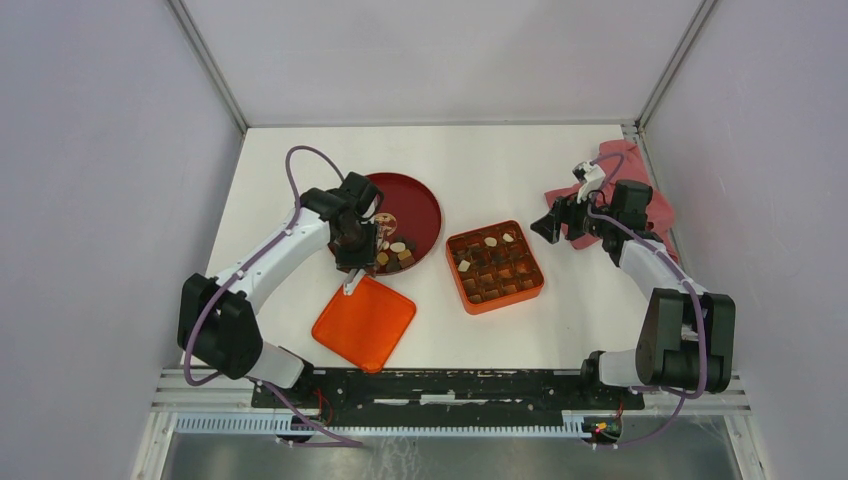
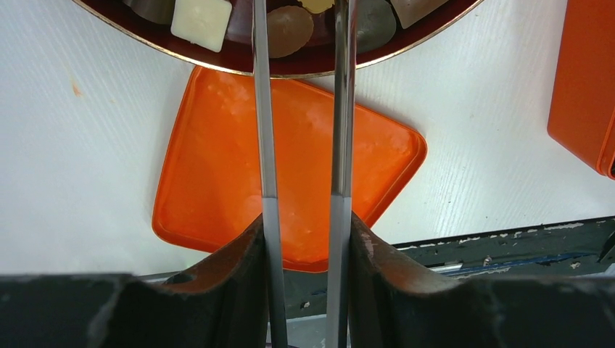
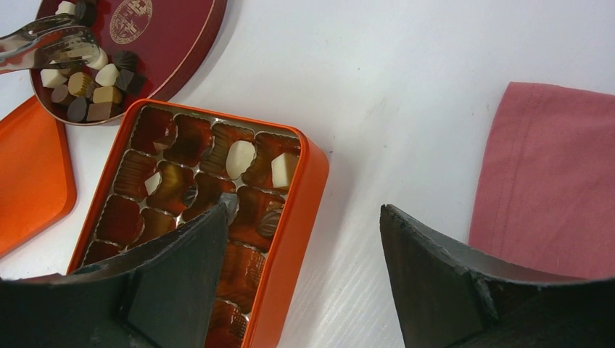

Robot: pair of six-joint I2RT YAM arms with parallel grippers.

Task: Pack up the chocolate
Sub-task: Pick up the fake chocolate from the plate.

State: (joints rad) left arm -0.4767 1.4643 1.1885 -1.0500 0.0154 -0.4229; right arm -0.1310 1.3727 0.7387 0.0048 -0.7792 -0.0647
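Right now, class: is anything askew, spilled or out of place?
The orange lid lies askew, one corner toward the near edge, apart from the box. A pink cloth sits bunched at the far right. Nothing looks spilled.

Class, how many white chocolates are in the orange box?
3. Two chocolates sit side by side in the box's far row; the third lies by its left wall. From above, nothing covers the box.

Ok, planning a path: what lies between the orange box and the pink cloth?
The right gripper, hovering over bare table, clearest in the right wrist view.
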